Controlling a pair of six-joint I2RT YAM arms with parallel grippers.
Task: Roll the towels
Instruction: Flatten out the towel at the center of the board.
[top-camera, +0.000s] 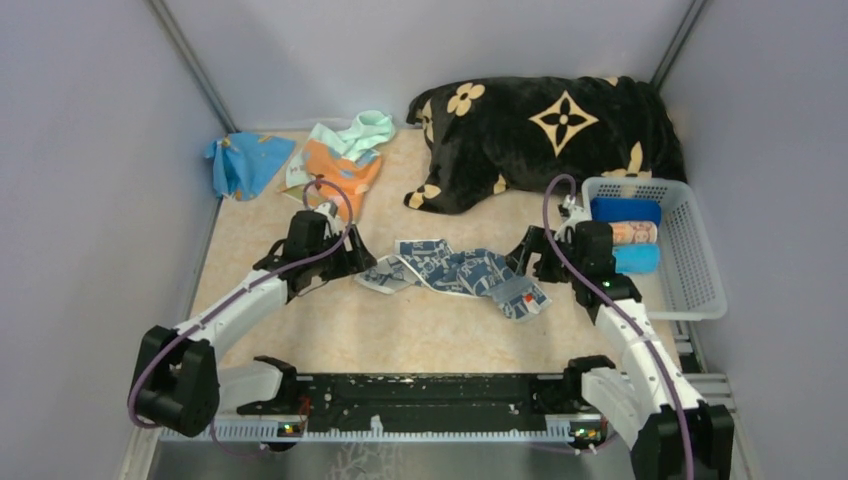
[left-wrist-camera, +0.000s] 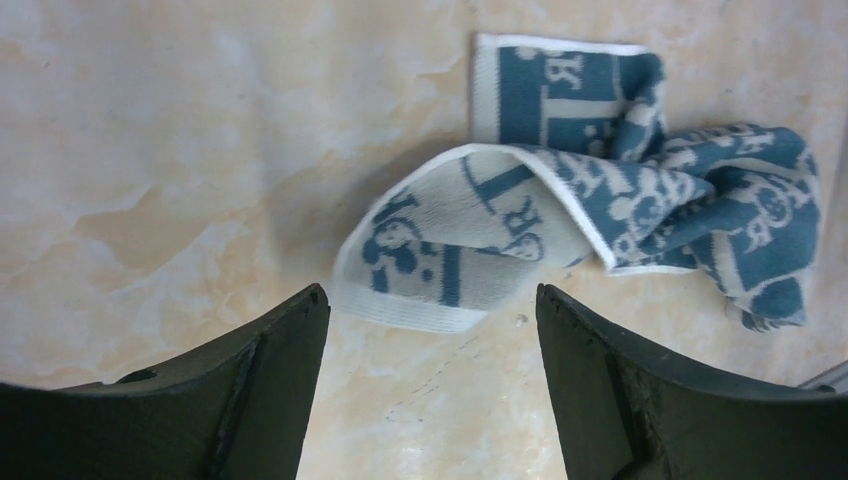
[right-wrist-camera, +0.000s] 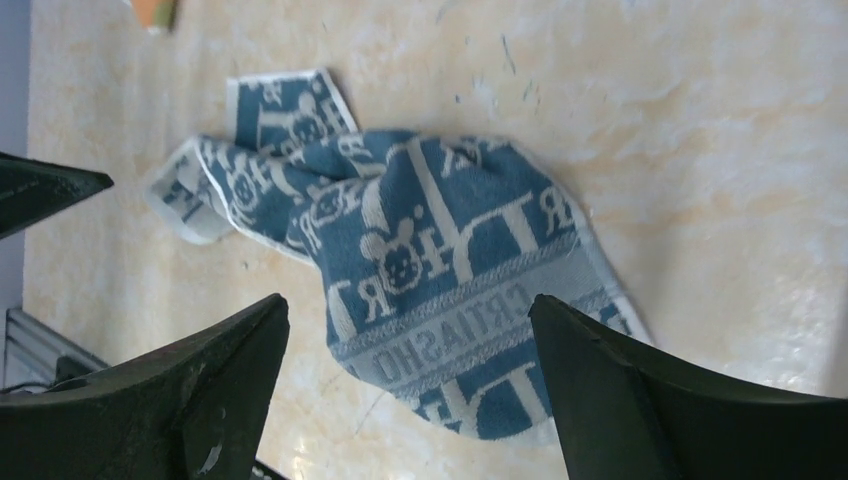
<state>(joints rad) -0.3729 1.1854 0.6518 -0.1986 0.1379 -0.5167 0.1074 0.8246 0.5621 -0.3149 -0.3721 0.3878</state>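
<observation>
Tabletop (top-camera: 420, 340), arms (top-camera: 245, 297) low flanking blue towel (top-camera: 455, 270)

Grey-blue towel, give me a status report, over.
Left gripper open, right gripper open, one over each end. Grey-blue towel crumpled on the table, unrolled. Nothing blocking; basket off to the right.

The pale marbled table (top-camera: 330, 330) is carrying everything around me. A crumpled grey-blue patterned towel (top-camera: 455, 270) is lying on it between my left gripper (top-camera: 358, 264) and my right gripper (top-camera: 527, 262), one folded corner resting just ahead of my left fingertips. Beyond my left gripper, an orange towel (top-camera: 340, 172) and a mint green towel (top-camera: 368, 128) are lying heaped together, with a blue cloth (top-camera: 245, 160) further out to the left. Beyond my right gripper a black blanket (top-camera: 550, 125) is sitting bunched, and a white basket (top-camera: 700, 270) is standing just to that gripper's outer side.
</observation>
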